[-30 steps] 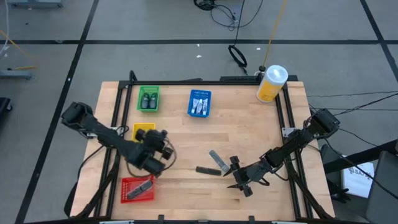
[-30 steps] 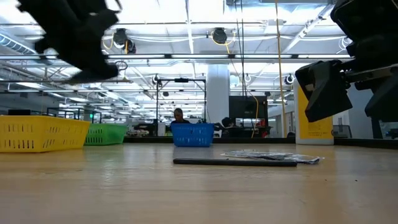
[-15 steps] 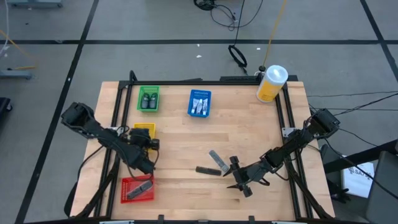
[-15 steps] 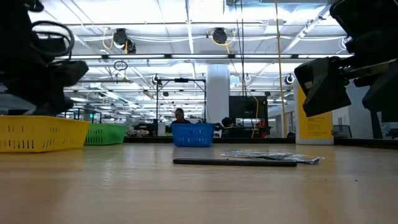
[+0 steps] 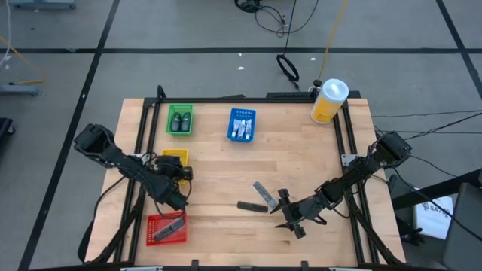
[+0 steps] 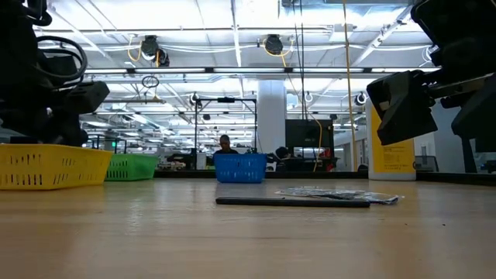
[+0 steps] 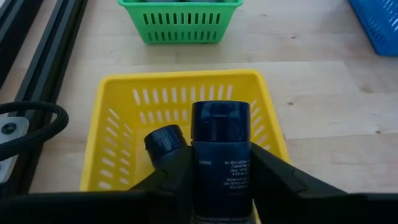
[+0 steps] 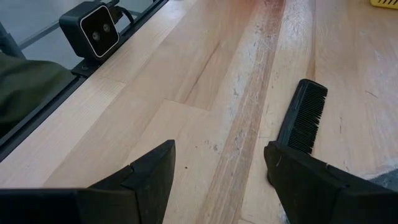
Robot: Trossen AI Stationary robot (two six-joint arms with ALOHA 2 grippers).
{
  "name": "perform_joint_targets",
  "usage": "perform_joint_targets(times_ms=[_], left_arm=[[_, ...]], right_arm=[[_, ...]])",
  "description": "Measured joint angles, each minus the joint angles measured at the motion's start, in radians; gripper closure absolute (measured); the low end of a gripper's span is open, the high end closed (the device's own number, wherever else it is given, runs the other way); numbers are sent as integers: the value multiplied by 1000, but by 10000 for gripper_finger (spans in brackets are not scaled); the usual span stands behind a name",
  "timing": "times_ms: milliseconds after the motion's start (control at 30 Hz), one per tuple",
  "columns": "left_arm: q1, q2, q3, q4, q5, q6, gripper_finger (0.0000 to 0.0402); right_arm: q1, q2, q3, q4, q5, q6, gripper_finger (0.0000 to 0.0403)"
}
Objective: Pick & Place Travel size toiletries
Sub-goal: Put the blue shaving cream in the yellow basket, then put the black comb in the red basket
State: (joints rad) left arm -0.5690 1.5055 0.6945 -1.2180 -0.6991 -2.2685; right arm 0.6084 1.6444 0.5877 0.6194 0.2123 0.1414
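My left gripper [image 5: 175, 175] is shut on a dark capped tube [image 7: 221, 146] just above the yellow tray [image 5: 175, 157], where another dark item [image 7: 165, 142] lies. My right gripper [image 5: 285, 214] is open and empty, a little above the table, right of a black comb [image 5: 251, 205], which lies flat on the wood and also shows in the right wrist view [image 8: 303, 114]. A grey flat packet [image 5: 263, 192] lies flat beside the comb. In the low view my left gripper [image 6: 48, 93] is at the left and my right gripper [image 6: 434, 93] at the right. My left gripper pinches the tube's body [image 7: 219, 180] between its two fingers [image 7: 176, 169]. The fingers lie along the tube and point toward the table's far edge, slanting down. The tube's capped end [image 7: 221, 118] sticks out past the fingertips, clear above the yellow tray.
A green tray [image 5: 179, 119] with dark bottles and a blue tray [image 5: 241, 124] with whitish tubes stand at the back. A red tray [image 5: 166, 228] with a grey packet is at the near left. A yellow canister [image 5: 329, 100] stands at the far right corner.
My left gripper has gone toward the table's left edge and down to the yellow tray, still shut on the dark tube, and then kept still. My right gripper has not moved.
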Motion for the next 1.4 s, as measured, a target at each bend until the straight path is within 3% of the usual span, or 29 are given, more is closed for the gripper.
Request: perform_joint_targets(times_ms=[233, 433, 533, 633, 767, 900, 1000, 1133, 1267, 1400], left_arm=[[0, 0, 0, -6, -10, 9, 194], [-16, -22, 16, -59, -43, 23, 166], [-38, -35, 58, -67, -138, 30, 165], [-61, -37, 122, -52, -301, 93, 165], [-77, -37, 186, 110, -509, 334, 165], [-57, -37, 192, 545, -605, 832, 165], [-18, -19, 192, 891, -540, 1260, 165], [43, 43, 192, 1276, -335, 1693, 165], [103, 159, 193, 1537, -64, 1931, 165], [154, 298, 198, 1734, 170, 2012, 182]], right_arm=[[0, 0, 0, 0, 0, 0, 163], [0, 0, 0, -1, 0, -1, 163], [0, 0, 0, -2, 0, -4, 163], [0, 0, 0, -2, 0, -13, 163], [0, 0, 0, -3, 1, -25, 163], [0, 0, 0, -10, 59, -26, 163], [0, 0, -10, -10, 130, -23, 163], [-1, 0, -34, -11, 205, -20, 163], [-7, 0, -61, 4, 205, -22, 163], [-7, 0, -76, 7, 184, -59, 163]])
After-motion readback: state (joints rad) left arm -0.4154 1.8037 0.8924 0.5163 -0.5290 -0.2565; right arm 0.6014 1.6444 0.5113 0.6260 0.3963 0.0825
